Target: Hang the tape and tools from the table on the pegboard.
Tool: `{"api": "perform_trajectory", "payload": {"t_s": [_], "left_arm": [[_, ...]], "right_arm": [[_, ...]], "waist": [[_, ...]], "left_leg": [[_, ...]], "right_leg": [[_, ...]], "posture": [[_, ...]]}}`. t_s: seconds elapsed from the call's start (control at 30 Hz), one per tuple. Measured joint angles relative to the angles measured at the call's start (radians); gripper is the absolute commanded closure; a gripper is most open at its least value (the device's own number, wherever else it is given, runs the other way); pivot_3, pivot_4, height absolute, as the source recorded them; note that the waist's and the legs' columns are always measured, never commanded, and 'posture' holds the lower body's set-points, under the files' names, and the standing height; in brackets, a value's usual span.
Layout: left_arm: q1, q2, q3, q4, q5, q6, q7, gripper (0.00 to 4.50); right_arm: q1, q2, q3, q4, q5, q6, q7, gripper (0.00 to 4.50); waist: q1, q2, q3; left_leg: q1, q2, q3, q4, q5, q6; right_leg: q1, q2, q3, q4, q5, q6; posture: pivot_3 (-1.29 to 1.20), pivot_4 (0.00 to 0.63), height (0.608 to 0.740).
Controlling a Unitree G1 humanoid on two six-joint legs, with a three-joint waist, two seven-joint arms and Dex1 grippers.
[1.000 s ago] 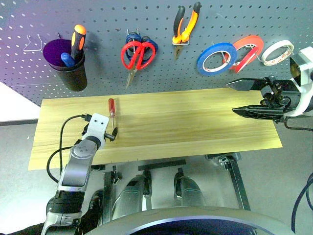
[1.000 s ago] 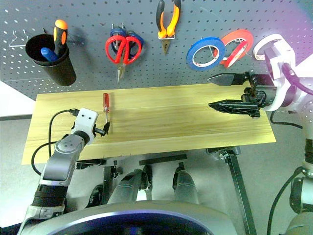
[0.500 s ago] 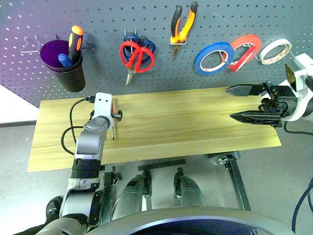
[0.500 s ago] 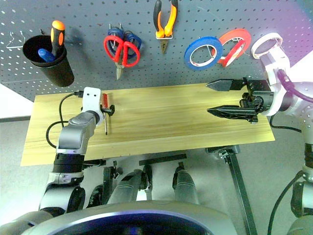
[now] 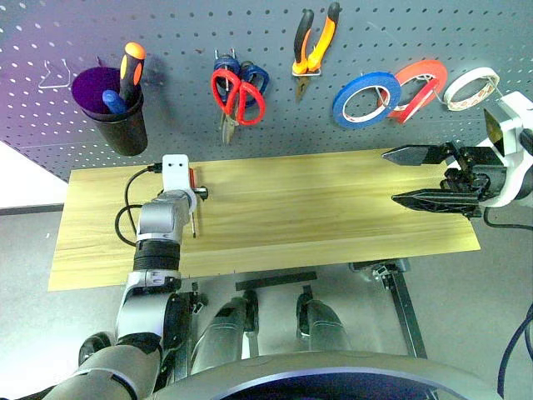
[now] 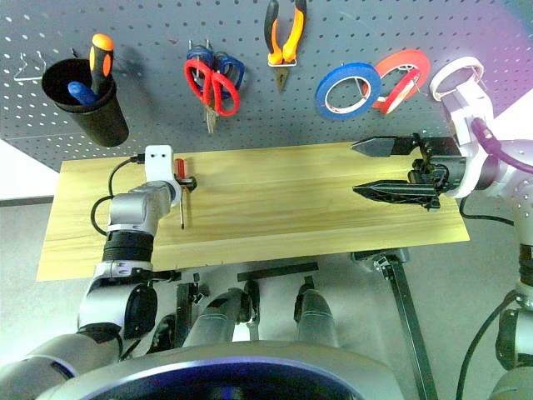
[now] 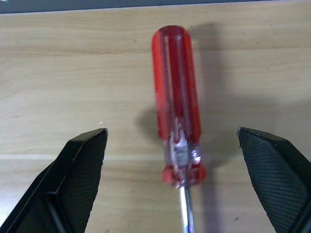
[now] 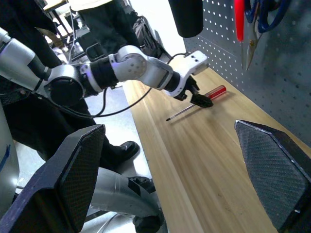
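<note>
The left gripper (image 7: 172,145), jaws spread wide, sits over the small red screwdriver (image 7: 176,104) on the table (image 5: 333,208). The right gripper (image 5: 416,177) is spread too, near the blue roll (image 5: 367,98).

The small red-handled screwdriver (image 7: 176,102) lies flat on the light wood table (image 5: 333,208), near its left end, shaft toward the front edge. Up on the grey pegboard (image 5: 166,33) hang red-handled scissors (image 5: 237,93), orange-and-black pliers (image 5: 314,42) and the reddish tape ring (image 5: 419,79).
</note>
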Motion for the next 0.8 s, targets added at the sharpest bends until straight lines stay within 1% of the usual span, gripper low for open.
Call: {"api": "perform_trajectory", "payload": {"t_s": [0.4,0.5,0.53,0.77,0.8], "left_arm": [[-0.085,-0.004,0.014,0.153,-0.022,-0.051,0.048,0.02],[-0.095,-0.006,0.013,0.174,-0.022,-0.067,0.053,0.54],[-0.095,-0.008,0.018,0.176,-0.025,-0.071,0.063,0.83],[-0.095,-0.012,0.028,0.177,-0.041,-0.073,0.113,3.29],[-0.095,-0.013,0.030,0.177,-0.044,-0.073,0.117,3.59]], "right_arm": [[0.022,-0.006,-0.008,-0.026,0.010,0.022,-0.007,0.00],[0.030,-0.007,-0.012,-0.028,0.010,0.022,-0.010,0.00],[0.031,-0.008,-0.014,-0.028,0.010,0.022,-0.010,0.00],[0.034,-0.019,-0.037,-0.035,0.012,0.025,-0.016,0.00],[0.034,-0.019,-0.037,-0.039,0.012,0.026,-0.018,0.00]], "waist": [[0.000,0.000,0.000],[-0.001,0.000,0.000],[-0.001,0.000,0.000],[-0.002,-0.001,0.000],[-0.001,-0.001,0.000]], "left_leg": [[0.000,0.000,0.003,0.000,0.000,0.000],[0.000,0.000,0.004,0.000,0.000,0.000],[0.000,0.000,0.005,0.000,0.000,0.000],[0.000,0.000,0.009,0.000,-0.001,0.001],[0.000,0.000,0.011,0.000,-0.001,0.001]], "right_leg": [[-0.001,-0.002,0.000,0.000,0.002,0.001],[-0.001,-0.003,0.000,0.000,0.002,0.001],[-0.001,-0.003,0.000,0.000,0.003,0.002],[-0.003,-0.005,0.000,0.000,0.005,0.002],[-0.004,-0.006,0.000,0.000,0.005,0.003]], "posture": [[-0.27,0.366,0.723],[-0.27,0.368,0.723],[-0.27,0.369,0.723],[-0.27,0.371,0.723],[-0.27,0.369,0.723]]}}
